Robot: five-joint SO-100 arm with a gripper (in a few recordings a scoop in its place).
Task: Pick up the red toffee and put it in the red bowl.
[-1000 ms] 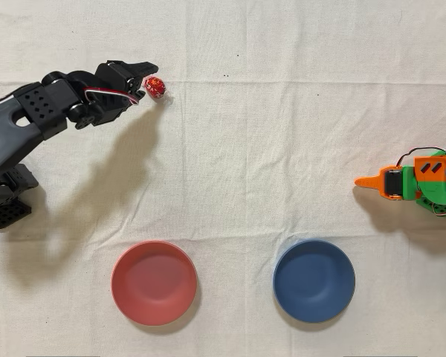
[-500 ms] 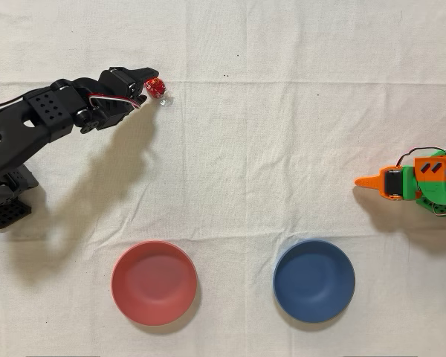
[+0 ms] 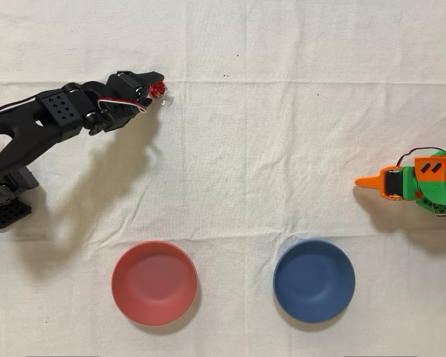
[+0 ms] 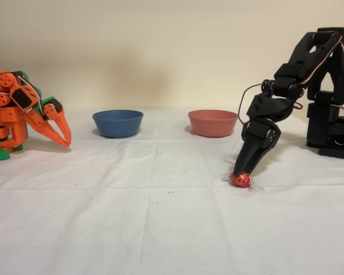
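The red toffee (image 3: 157, 89) lies on the white cloth at the upper left of the overhead view, with its clear wrapper end (image 3: 166, 98) sticking out to the right. My black gripper (image 3: 153, 88) is lowered over it, a finger on either side and its tips down at the cloth. In the fixed view the gripper (image 4: 241, 172) points steeply down onto the toffee (image 4: 239, 180), which rests on the table. The jaws stand slightly apart around the candy. The red bowl (image 3: 154, 282) (image 4: 212, 122) is empty at the lower left of the overhead view.
A blue bowl (image 3: 314, 280) (image 4: 117, 122) stands beside the red one. The idle orange arm (image 3: 416, 182) (image 4: 23, 112) rests at the right edge of the overhead view. My arm's base (image 4: 332, 120) stands behind the gripper in the fixed view.
My gripper has dropped lower and reached slightly further right, so its fingers now cover part of the toffee. The toffee stays at about the same spot on the cloth.
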